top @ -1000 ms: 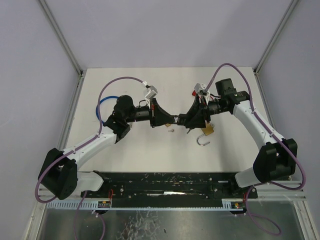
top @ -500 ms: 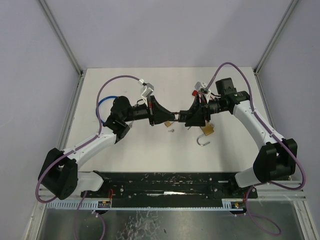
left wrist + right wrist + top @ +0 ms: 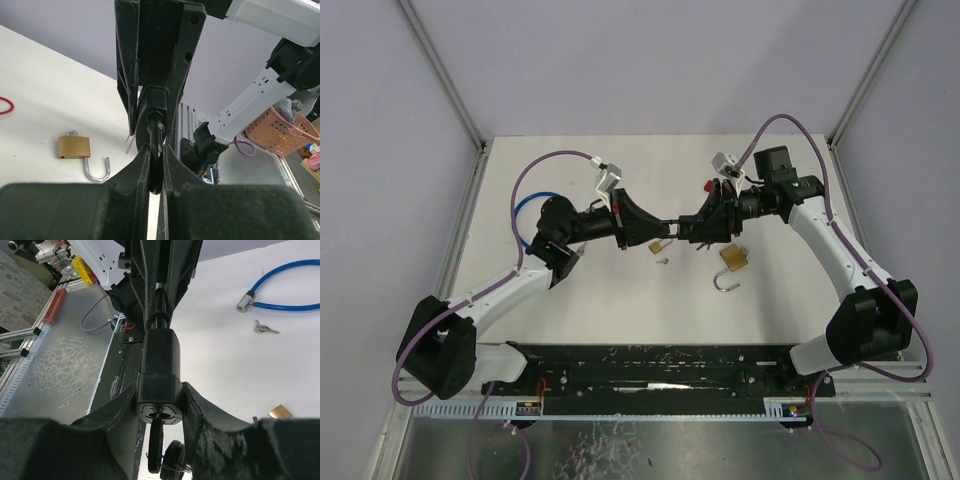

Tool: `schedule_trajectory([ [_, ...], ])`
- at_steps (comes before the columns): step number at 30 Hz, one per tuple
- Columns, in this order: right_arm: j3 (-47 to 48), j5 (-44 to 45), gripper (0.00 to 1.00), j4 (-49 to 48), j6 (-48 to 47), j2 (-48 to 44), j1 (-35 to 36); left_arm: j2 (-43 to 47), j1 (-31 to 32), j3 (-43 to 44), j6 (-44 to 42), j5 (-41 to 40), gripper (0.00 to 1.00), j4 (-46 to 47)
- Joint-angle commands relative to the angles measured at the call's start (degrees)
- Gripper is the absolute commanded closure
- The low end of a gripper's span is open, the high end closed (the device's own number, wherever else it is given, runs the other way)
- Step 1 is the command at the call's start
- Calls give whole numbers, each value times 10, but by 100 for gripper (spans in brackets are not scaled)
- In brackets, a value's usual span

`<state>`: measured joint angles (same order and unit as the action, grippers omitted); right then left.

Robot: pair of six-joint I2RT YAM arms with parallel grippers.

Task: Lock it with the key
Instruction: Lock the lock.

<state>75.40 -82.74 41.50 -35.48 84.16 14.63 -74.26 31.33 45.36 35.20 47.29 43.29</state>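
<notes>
A black lock (image 3: pixel 678 229) hangs in the air between my two grippers over the middle of the table. My right gripper (image 3: pixel 694 230) is shut on the lock's boxy body (image 3: pixel 159 375). The keyhole faces the right wrist camera, with a black-headed key (image 3: pixel 156 445) in it and a second key hanging from its ring. My left gripper (image 3: pixel 664 228) is shut on the black shackle of the lock (image 3: pixel 155 150), which sticks out of the body's far side. My left fingers (image 3: pixel 135 175) pinch it from both sides.
A brass padlock with an open shackle (image 3: pixel 731 262) lies right of centre and also shows in the left wrist view (image 3: pixel 75 147). A small brass padlock (image 3: pixel 658 246) lies under the grippers. A blue cable lock (image 3: pixel 525 205) and keys (image 3: pixel 265 329) lie at the left. A red band (image 3: pixel 710 186) lies behind the right gripper.
Both grippers rose and moved slightly back together with the lock, and both wrists rolled. The small brass padlock beneath them came into view.
</notes>
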Motion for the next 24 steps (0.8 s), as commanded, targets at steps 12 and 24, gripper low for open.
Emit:
schedule_trajectory([
  [12,33,-41,100,-23,60,-2,4,16,-6,-14,13,-19,68,86],
  [24,36,-52,100,-28,75,-3,2,27,-34,-71,64,-8,53,143],
])
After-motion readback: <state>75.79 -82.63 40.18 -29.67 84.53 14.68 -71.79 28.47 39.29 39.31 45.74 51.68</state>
